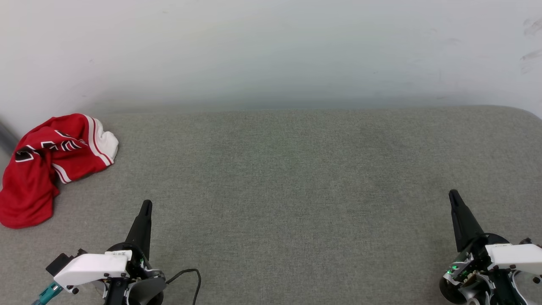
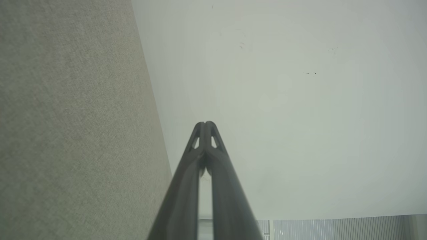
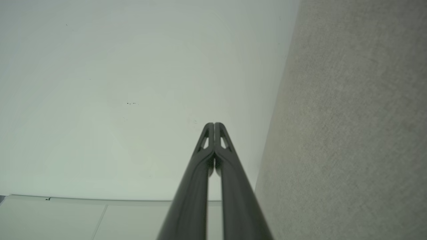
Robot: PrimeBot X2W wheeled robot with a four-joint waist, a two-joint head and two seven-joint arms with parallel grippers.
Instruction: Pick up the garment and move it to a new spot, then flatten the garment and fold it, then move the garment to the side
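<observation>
The garment (image 1: pixel 46 163), a red jersey with a white sleeve, striped trim and black lettering, lies crumpled at the far left of the grey fabric surface (image 1: pixel 279 182). My left gripper (image 1: pixel 146 205) stands shut and empty at the lower left, well to the right of and nearer than the garment. At the lower right my right gripper (image 1: pixel 453 195) is shut too, holding nothing. In the left wrist view the gripper (image 2: pixel 205 124) has its fingertips pressed together against a pale wall. The right wrist view has the same closed tips of its gripper (image 3: pixel 214 124).
A pale wall (image 1: pixel 271 46) rises behind the grey surface. The surface's back right corner (image 1: pixel 525 112) is rounded. A black cable (image 1: pixel 190 275) loops beside my left wrist. A dark object (image 1: pixel 5 137) shows at the left edge behind the garment.
</observation>
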